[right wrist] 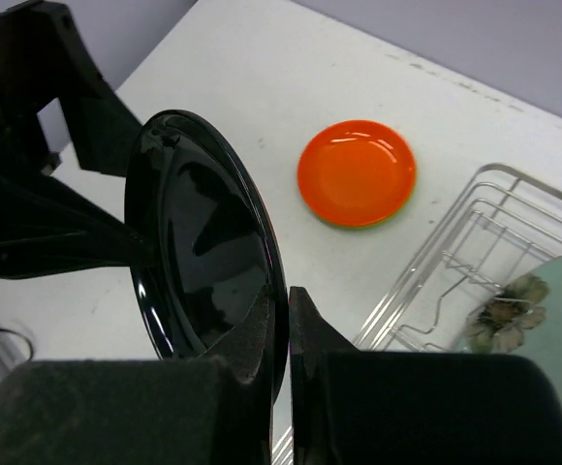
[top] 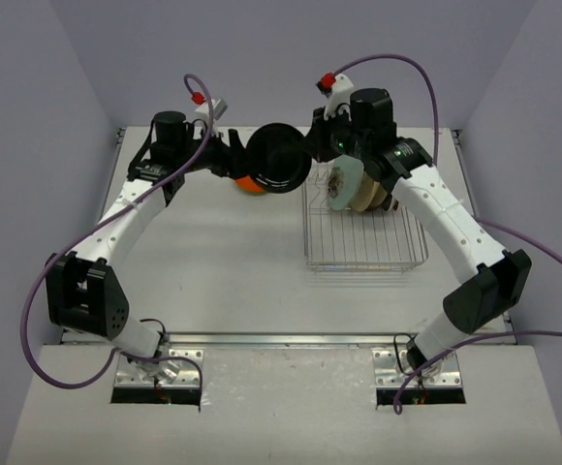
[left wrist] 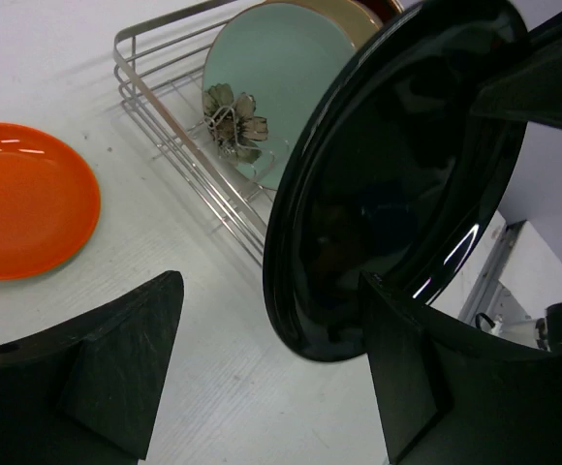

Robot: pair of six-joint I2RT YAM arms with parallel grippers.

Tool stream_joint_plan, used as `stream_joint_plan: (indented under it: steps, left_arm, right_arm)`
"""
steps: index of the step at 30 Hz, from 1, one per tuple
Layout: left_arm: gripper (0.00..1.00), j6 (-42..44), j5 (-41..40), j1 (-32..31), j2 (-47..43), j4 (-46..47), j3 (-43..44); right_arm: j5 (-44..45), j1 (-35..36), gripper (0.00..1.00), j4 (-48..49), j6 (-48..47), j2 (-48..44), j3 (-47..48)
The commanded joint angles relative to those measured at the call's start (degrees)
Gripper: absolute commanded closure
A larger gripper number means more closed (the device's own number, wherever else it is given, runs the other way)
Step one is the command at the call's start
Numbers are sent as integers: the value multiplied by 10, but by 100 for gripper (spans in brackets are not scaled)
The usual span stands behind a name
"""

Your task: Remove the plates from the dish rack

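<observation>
Two plates are out of the dish rack (top: 363, 254) already: the orange plate (right wrist: 357, 172) sits on the lime green plate (right wrist: 368, 225) (only its rim shows) on the table (top: 223, 271), just left of the rack's far end. A third, the black plate (top: 279, 160), hangs in the air above that spot. At least three stand in the far part of the rack: the pale teal plate (left wrist: 271, 87) with a flower, a cream plate (left wrist: 344, 12) and a dark-rimmed plate (left wrist: 386, 8) behind it. So I judge the task roughly half done.

The right gripper (right wrist: 286, 305) is clenched on the black plate's rim, holding it on edge. The left gripper (left wrist: 271, 291) is spread wide, and the plate's opposite rim sits between its fingers, close to one; whether it touches I cannot tell.
</observation>
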Motion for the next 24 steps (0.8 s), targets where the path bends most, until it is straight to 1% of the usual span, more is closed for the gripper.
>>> stream_joint_plan:
  steps: [1, 2, 4, 5, 9, 11, 12, 13, 14, 15, 16, 17, 18, 21, 24]
  left_arm:
    - [34, -27, 65, 8, 2, 29, 11]
    - [37, -32, 71, 8, 4, 31, 10]
    - [45, -47, 91, 11, 9, 44, 4]
    - [53, -54, 97, 13, 11, 54, 1]
    - [79, -96, 130, 35, 33, 73, -4]
    - [89, -115, 144, 50, 47, 83, -6]
    - [95, -127, 152, 64, 57, 89, -6]
    - [100, -140, 159, 79, 71, 94, -6]
    - [100, -146, 159, 89, 80, 95, -6]
    - [100, -152, 157, 97, 90, 99, -6]
    - [100, -156, 154, 105, 101, 106, -5]
    - [100, -157, 149, 120, 110, 117, -4]
    - [100, -156, 141, 128, 119, 119, -4]
    - [100, -149, 113, 136, 159, 116, 11]
    - [100, -138, 79, 137, 200, 107, 43]
  right_arm:
    - [-110, 2, 100, 19, 37, 1, -2]
    - [-118, 2, 100, 20, 40, 2, -4]
    - [-125, 2, 100, 22, 48, 5, -6]
    - [-128, 2, 100, 22, 50, 6, -8]
    - [-115, 2, 100, 24, 54, 8, -15]
    - [-101, 2, 100, 24, 54, 9, -19]
    - [-86, 2, 91, 24, 55, 10, -20]
    - [-69, 2, 80, 24, 57, 10, -22]
    - [-56, 1, 68, 23, 58, 10, -24]
    - [-42, 1, 53, 23, 58, 10, -26]
    - [-25, 1, 35, 22, 58, 9, -27]
    - [-10, 0, 25, 22, 57, 9, -27]
    - [-4, -1, 21, 22, 56, 7, -28]
    - [40, -8, 15, 22, 52, -2, -38]
    - [64, -22, 10, 23, 49, -14, -50]
